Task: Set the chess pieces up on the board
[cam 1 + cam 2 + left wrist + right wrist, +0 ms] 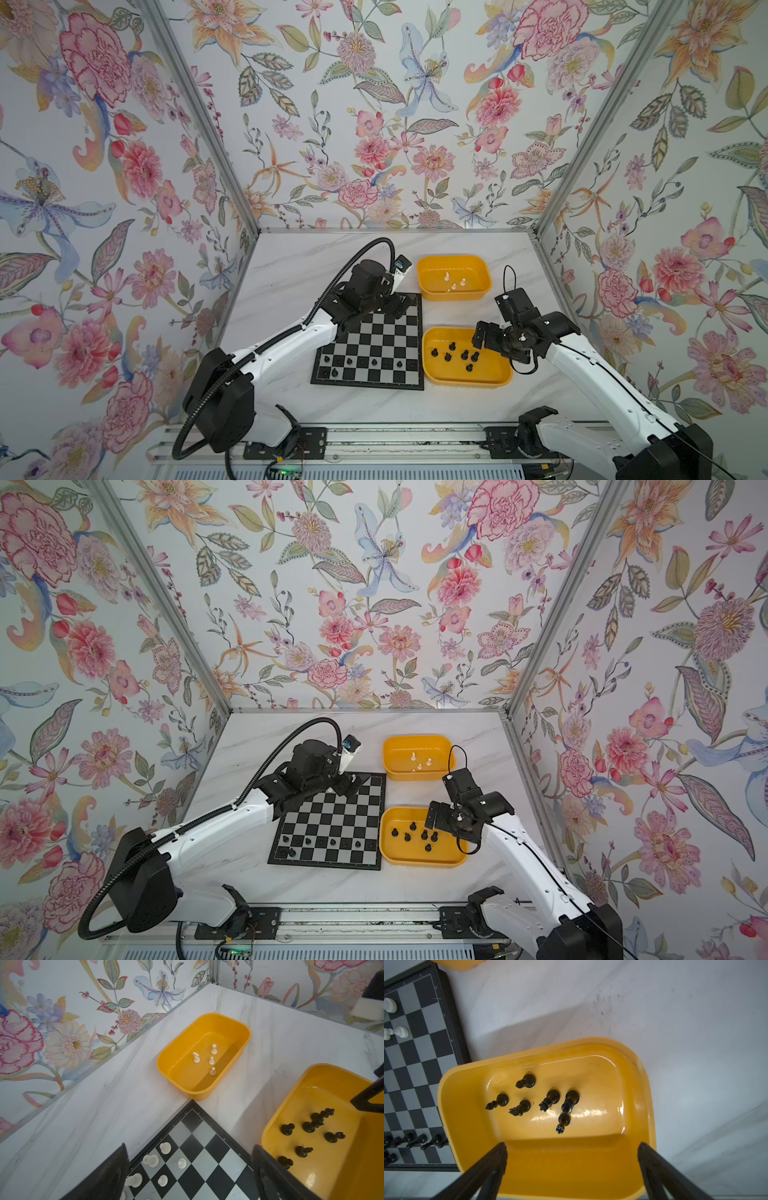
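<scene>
The board (386, 338) lies mid-table in both top views. Several black chess pieces (374, 363) stand along its near rows. Several white chess pieces (165, 1148) stand at its far corner. My left gripper (191, 1167) hangs open over that corner, and its fingers hold nothing. Most of those white pieces are hidden under the left gripper (390, 307) in both top views. My right gripper (572, 1155) is open and empty above the near yellow tub (467, 1105). Several black pieces (550, 1099) stand in that tub ahead of its fingertips.
A far yellow tub (453, 296) beyond the board holds several white pieces (212, 1059). The near tub (465, 381) sits right of the board. Flowered walls close in the marble table on three sides. A metal rail (374, 440) runs along the front.
</scene>
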Motion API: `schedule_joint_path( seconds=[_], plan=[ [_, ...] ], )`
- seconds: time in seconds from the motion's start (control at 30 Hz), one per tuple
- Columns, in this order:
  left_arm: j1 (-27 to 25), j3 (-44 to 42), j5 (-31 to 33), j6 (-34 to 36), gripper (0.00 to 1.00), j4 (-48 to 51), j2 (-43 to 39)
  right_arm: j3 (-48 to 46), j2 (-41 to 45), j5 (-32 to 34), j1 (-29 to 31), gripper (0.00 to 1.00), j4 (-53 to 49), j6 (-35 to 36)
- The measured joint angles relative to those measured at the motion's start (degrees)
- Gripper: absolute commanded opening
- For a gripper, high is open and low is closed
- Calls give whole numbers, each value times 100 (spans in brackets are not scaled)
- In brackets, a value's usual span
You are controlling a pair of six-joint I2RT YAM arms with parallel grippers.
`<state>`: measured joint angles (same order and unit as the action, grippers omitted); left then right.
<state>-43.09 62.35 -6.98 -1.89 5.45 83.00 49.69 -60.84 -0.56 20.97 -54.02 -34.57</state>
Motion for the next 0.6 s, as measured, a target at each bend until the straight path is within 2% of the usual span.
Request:
schedule_joint_path(
  seconds=[0.23,0.37,0.6],
  plan=[
    [-852,667,577,-221,92,557,487,461,223,302,-138,99,-798,66],
    [-1373,1012,964,-350,90,800,774,680,726,417,-236,99,-1200,46],
    [-1974,1084,1434,-564,88,1237,1410,621,1320,278,-483,99,-1631,15]
  ],
)
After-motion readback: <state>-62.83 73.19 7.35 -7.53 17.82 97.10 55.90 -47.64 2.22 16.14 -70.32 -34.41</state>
